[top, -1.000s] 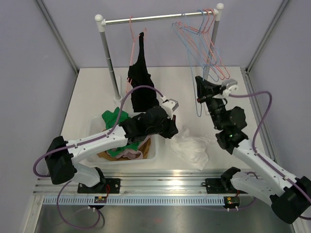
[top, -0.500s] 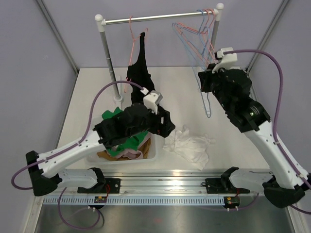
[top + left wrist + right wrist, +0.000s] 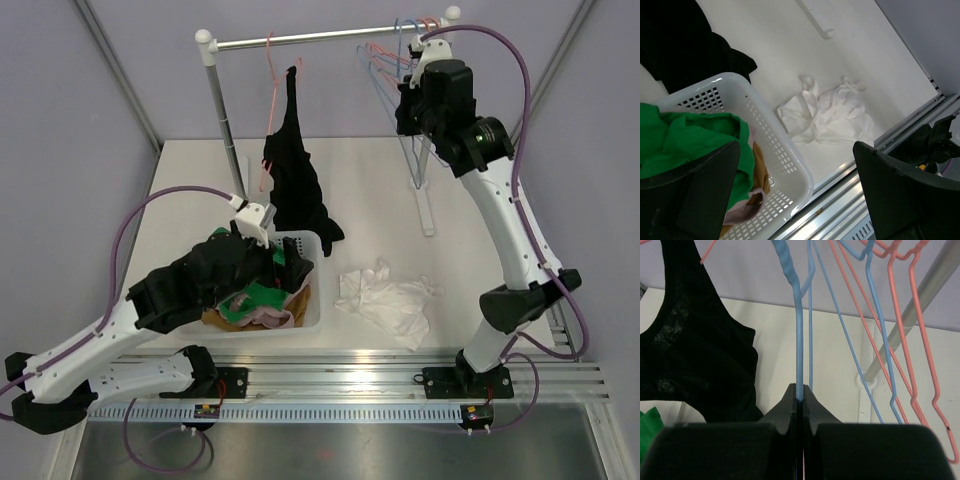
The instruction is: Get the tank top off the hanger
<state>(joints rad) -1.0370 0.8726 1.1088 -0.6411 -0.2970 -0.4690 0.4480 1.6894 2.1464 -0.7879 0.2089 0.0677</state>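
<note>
My left pincer shows its fingers only as dark blurs cut by the bottom edge, one covering part of the basket. The blue hanger vanishes between the tips of my right pincer; the black top runs off the left edge, the other hangers off the top

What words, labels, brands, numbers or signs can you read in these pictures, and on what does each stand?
No text can be read anywhere.
Black tank top, white perforated plastic basket, crumpled white cloth: no print visible.
Small coloured tags on the metal rail by the arm bases: too small to read.
</note>
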